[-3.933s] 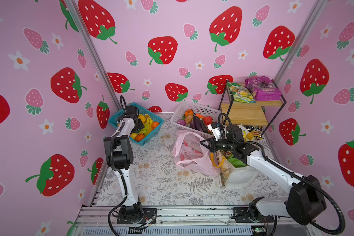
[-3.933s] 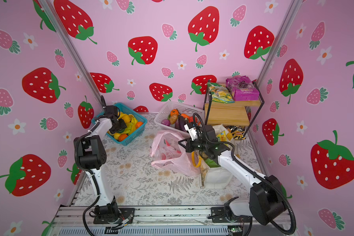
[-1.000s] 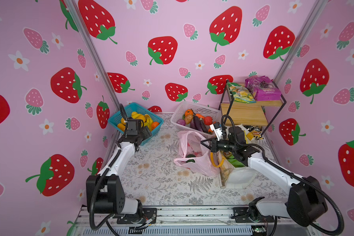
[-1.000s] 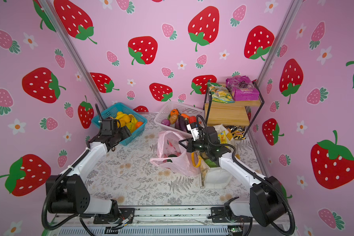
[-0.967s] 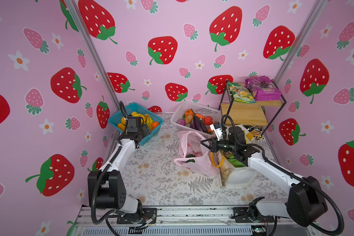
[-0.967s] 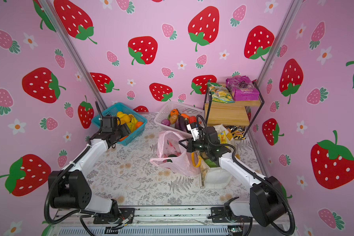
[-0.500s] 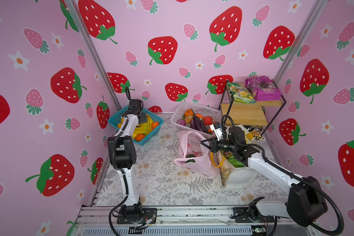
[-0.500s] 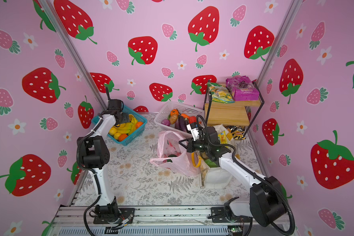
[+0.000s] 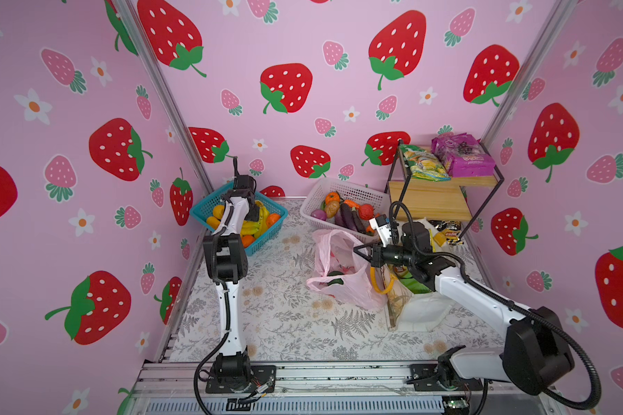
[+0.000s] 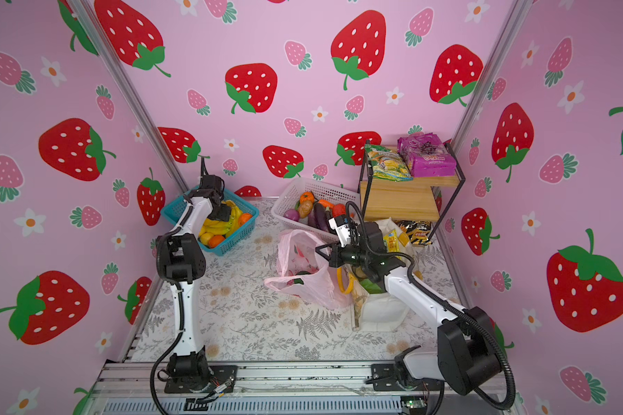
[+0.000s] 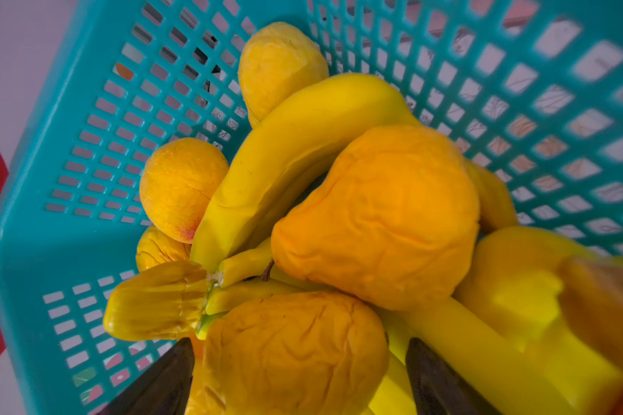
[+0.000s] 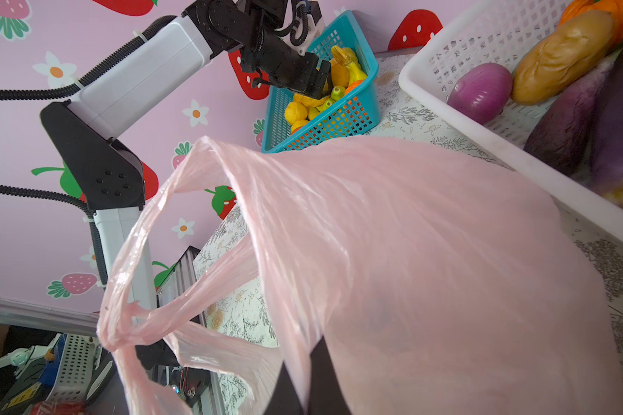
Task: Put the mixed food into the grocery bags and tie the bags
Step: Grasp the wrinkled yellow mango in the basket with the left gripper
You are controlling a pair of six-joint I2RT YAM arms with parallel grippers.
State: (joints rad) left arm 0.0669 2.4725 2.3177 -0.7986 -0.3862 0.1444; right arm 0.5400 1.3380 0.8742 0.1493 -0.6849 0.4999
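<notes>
Currently: left pincer [image 11: 295,377] has its jaws apart, down in the blue basket [image 11: 33,179] at the far left corner of the table [image 9: 285,323]. Its fingers [image 11: 159,384] flank a wrinkled yellow fruit [image 11: 292,355]; contact not discernible. Bananas [image 11: 285,154] and a pear-shaped fruit [image 11: 378,219] lie just beyond.

Right pincer [image 9: 361,249]: jaws together, clamped on the rim of the pink bag [image 9: 342,287] and holding it up mid-table. Dark green round fruit [image 9: 333,278] lies inside the bag, below and just left of this pincer.

White tote [image 9: 421,312] stands touching the bag's right side, under the right arm, with a green packet [image 9: 416,285] in its mouth. White basket [image 9: 353,188] sits at the far edge, behind the bag.
</notes>
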